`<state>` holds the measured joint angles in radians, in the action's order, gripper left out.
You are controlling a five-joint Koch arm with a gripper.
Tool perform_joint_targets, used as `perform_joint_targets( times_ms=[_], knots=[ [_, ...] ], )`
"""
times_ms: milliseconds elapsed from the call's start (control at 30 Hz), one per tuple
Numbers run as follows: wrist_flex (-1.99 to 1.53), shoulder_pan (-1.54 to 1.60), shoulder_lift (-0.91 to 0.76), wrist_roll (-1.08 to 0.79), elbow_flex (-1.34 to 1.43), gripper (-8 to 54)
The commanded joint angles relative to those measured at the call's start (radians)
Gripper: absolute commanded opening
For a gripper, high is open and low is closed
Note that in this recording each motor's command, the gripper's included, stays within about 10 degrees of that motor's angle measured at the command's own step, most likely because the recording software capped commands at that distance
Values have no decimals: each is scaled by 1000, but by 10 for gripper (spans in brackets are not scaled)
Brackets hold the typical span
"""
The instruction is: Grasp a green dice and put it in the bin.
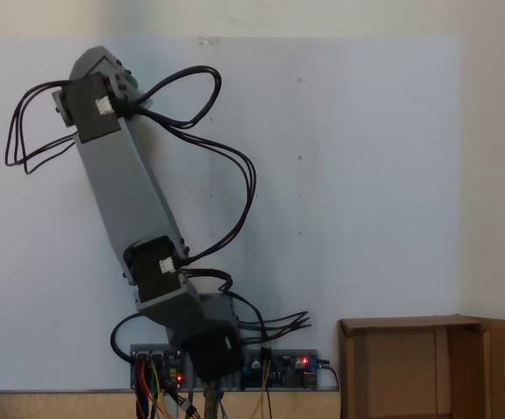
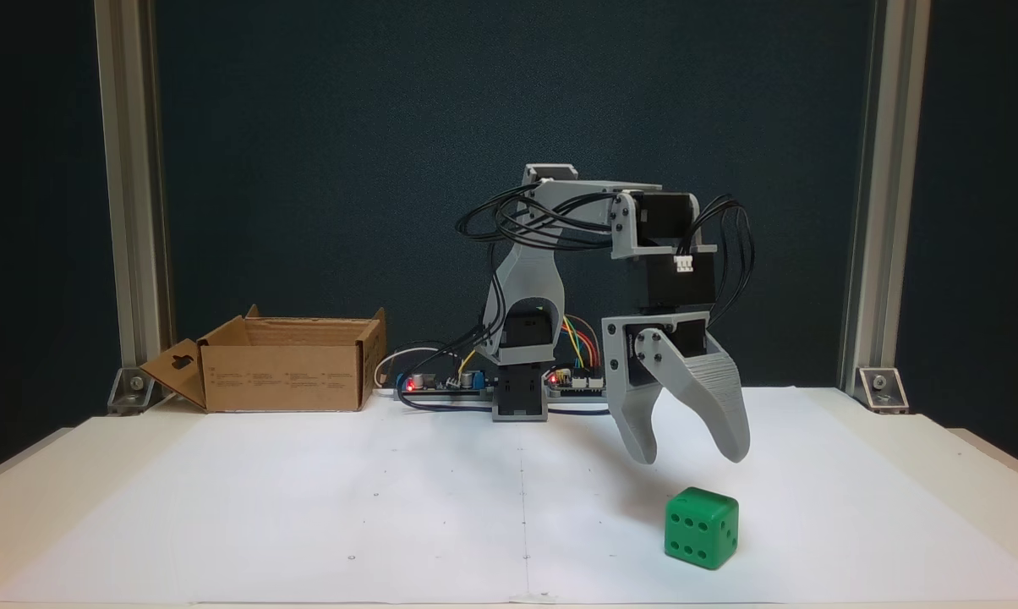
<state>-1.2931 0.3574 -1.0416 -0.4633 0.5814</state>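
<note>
A bright green dice [image 2: 701, 526] with dark pips sits on the white table sheet at the front right of a fixed view. My gripper [image 2: 691, 457] hangs just above and slightly behind it, open, with nothing between its two grey fingers. The bin [image 2: 285, 372], a brown cardboard box with upright flaps, stands at the back left of that view, far from the gripper. From above, in a fixed view, the bin [image 1: 431, 371] sits at the lower right, and the grey arm [image 1: 126, 201] stretches up to the upper left.
A circuit board with wires and red lights [image 2: 441, 385] lies by the arm's base [image 2: 519, 397], between the bin and the gripper. Aluminium posts [image 2: 133, 194] stand at the back corners. White sheet [image 2: 348, 507] spreads between dice and bin.
</note>
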Motion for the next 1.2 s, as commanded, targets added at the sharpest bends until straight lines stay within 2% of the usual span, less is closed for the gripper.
perform_joint_targets(
  times_ms=[0, 533, 1167],
  knots=[
    [18, -3, -3, -78, -60, 439],
    [-21, 6, -21, -69, -69, 437],
    [3, 6, -6, 63, -72, 430]
  ],
)
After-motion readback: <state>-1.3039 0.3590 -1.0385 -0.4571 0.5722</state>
